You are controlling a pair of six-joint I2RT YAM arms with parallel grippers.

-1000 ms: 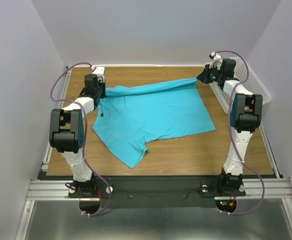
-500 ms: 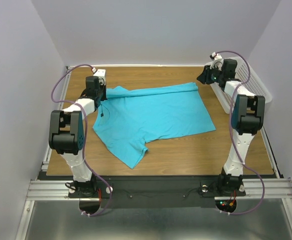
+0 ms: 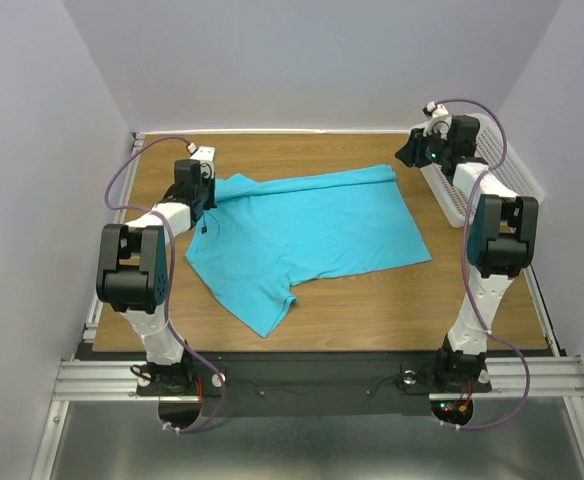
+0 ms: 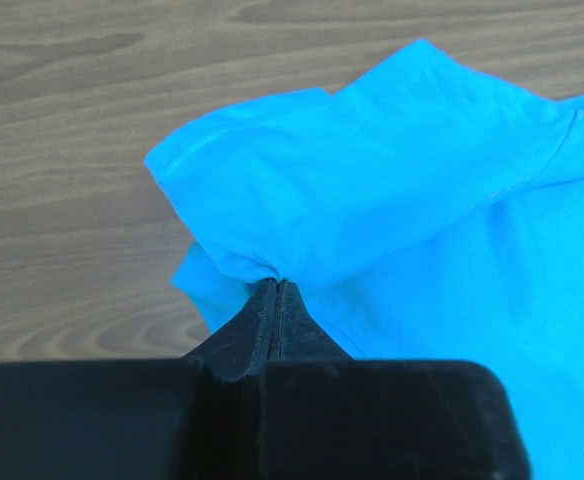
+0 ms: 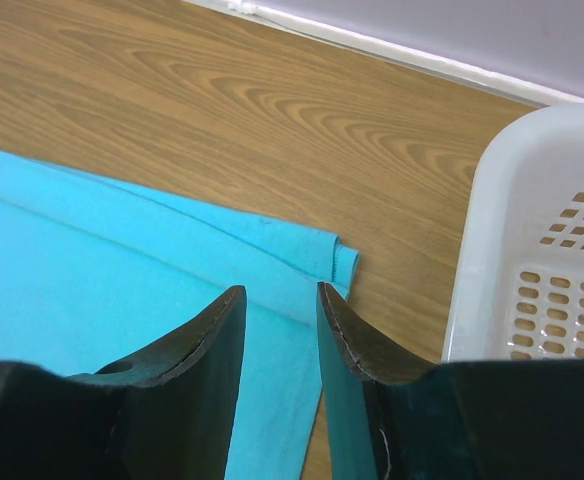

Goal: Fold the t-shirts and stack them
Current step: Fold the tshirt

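Note:
A turquoise t-shirt (image 3: 307,233) lies spread on the wooden table (image 3: 392,305), its far edge folded over in a narrow strip. My left gripper (image 3: 210,190) is shut on the shirt's far left corner, the fabric (image 4: 372,190) bunching at the pinched fingertips (image 4: 277,287). My right gripper (image 3: 404,152) hangs above the shirt's far right corner, open, with nothing between its fingers (image 5: 217,330). That folded corner (image 5: 337,260) lies flat on the table below the jaws.
A white perforated basket (image 3: 492,170) stands along the table's right edge, close beside my right arm; its rim (image 5: 532,230) shows in the right wrist view. Bare wood lies behind and in front of the shirt.
My right gripper has opened and let go of the shirt's far right corner, which dropped flat onto the table. The gripper rose slightly. The left gripper keeps its hold.

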